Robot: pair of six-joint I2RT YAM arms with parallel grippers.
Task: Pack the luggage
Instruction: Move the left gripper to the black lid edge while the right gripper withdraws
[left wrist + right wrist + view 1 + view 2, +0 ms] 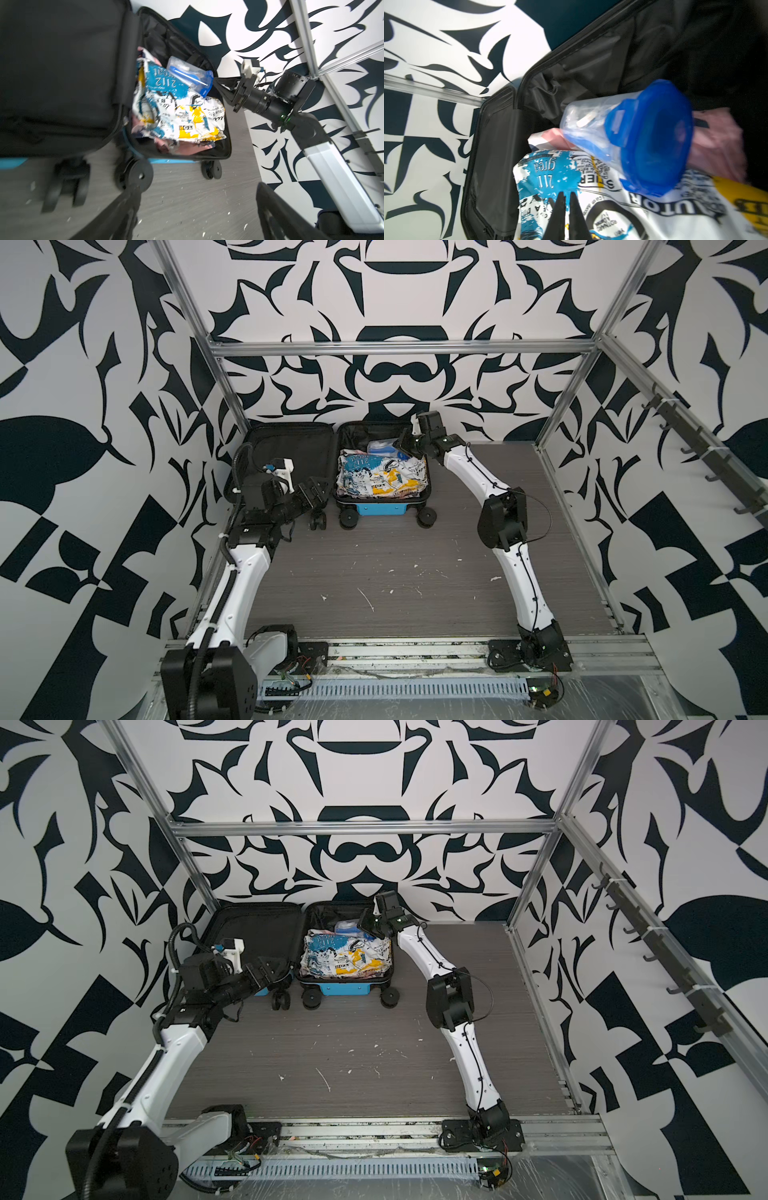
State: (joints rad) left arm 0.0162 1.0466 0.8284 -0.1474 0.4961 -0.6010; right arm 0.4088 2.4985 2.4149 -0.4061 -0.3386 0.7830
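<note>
The luggage [380, 509] [347, 989] lies open at the back of the table, a blue shell with black lining. Its left half [62, 72] holds nothing that I can see. The right half holds a folded printed cloth [382, 479] [591, 197] over a pink garment [716, 141]. On top lies a tilted clear container with a blue lid [384, 448] [191, 76] [633, 141]. My right gripper [401, 443] [566, 195] is shut and empty, just beside the container above the cloth. My left gripper [316, 489] [197, 187] is open over the table by the suitcase wheels.
Black spinner wheels [426, 516] [135, 174] stick out toward the front of the table [395, 572]. Aluminium frame posts [232, 398] stand close behind and beside the luggage. A rail of black hooks [706, 456] runs along the right wall.
</note>
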